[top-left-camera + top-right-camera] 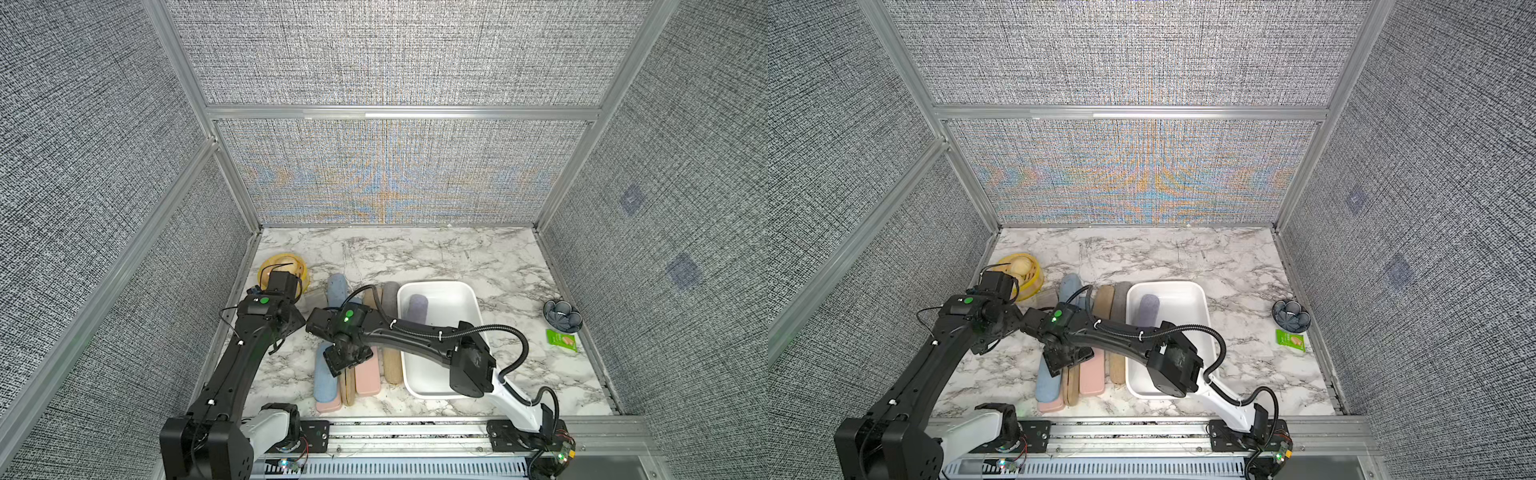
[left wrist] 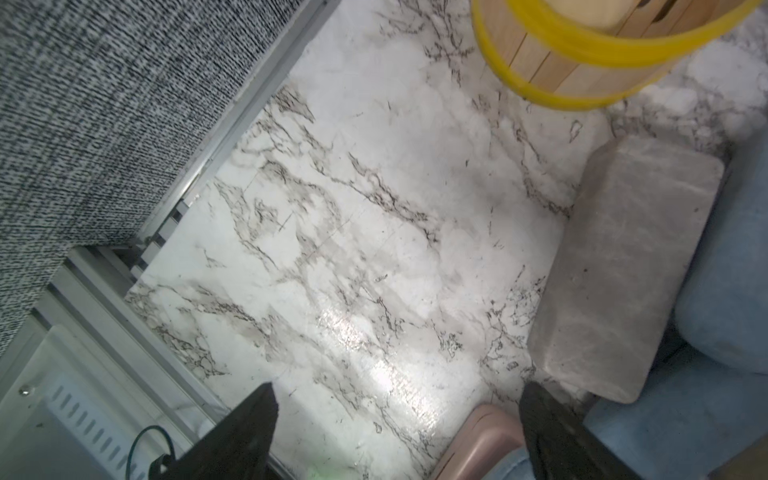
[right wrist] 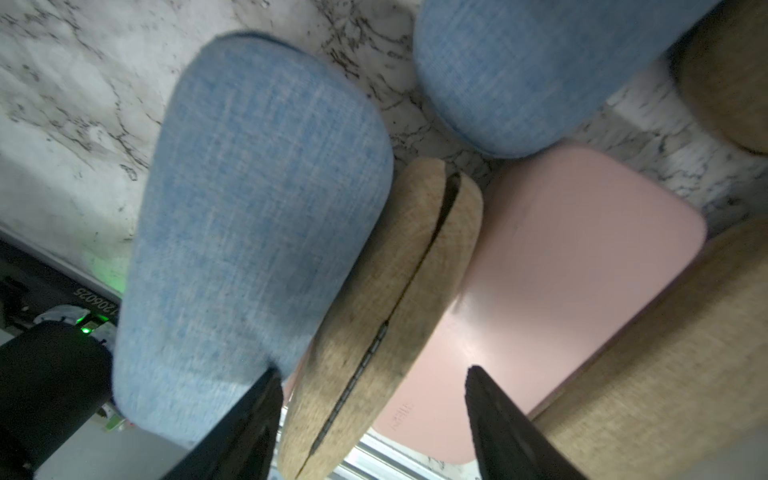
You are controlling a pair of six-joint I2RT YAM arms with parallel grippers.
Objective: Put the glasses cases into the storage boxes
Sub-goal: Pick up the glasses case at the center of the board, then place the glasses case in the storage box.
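Marble [image 1: 436,257], left end effector [image 2: 397,388] wide, right end effector [image 3: 372,370] parted astride tan case [image 3: 395,270], pink case [image 3: 561,249] embossing illegible

The right gripper [image 3: 374,399] hangs over a cluster of glasses cases on the marble tabletop [image 3: 70,104], its two black fingers [image 3: 245,424] spread apart. Below the gap between them, a tan woven case [image 3: 386,307] stands on its edge, hinge and seam facing up. A light blue fabric case [image 3: 257,224] lies against one side of it, and a flat pink case [image 3: 569,274] lies on the other side. A second light blue case [image 3: 532,70] sits beyond, and a further tan case [image 3: 673,345] borders the pink one.
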